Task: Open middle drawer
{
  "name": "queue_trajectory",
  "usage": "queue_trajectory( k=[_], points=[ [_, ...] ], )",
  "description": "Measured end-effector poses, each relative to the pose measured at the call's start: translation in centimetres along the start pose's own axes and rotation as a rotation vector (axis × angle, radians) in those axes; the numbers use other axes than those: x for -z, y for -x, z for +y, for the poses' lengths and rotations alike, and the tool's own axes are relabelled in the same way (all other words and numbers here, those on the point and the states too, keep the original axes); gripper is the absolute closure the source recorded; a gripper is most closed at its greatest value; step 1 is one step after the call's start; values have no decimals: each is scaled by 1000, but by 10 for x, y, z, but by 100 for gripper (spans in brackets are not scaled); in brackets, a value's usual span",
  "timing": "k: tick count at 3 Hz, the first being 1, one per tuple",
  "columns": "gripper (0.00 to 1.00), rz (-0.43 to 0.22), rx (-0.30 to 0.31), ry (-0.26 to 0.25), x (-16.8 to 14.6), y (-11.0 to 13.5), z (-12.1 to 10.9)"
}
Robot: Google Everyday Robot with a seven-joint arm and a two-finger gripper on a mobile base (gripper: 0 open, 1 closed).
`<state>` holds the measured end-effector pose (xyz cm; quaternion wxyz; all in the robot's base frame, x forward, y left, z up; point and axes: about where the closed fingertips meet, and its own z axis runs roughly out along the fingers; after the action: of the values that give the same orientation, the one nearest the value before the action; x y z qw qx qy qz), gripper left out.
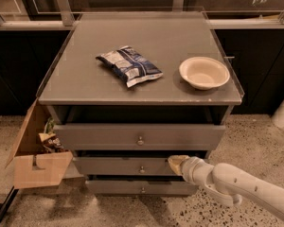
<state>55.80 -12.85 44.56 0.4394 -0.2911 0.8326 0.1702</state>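
Note:
The middle drawer (118, 166) is a grey flat front with a small round metal knob (142, 170), second of three in a grey cabinet. It stands out a little from the cabinet, with a dark gap above its top edge. My gripper (176, 162) comes in from the lower right on a white arm (246, 187). Its tan tip lies against the right part of the middle drawer's front, near the top edge, to the right of the knob.
The top drawer (140, 136) stands out further; the lowest drawer (142, 187) sits below. On the cabinet top (85, 84) lie a blue-and-white snack bag (129, 65) and a cream bowl (204, 72). An open cardboard box (35, 155) stands at the left.

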Motion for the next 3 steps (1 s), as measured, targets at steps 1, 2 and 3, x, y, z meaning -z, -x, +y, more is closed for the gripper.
queue_trajectory(
  k=[1, 2, 3],
  points=[
    [100, 1, 9, -41, -6, 0, -15],
    [100, 23, 20, -111, -13, -5, -49],
    [100, 29, 23, -109, -14, -6, -49]
  ],
)
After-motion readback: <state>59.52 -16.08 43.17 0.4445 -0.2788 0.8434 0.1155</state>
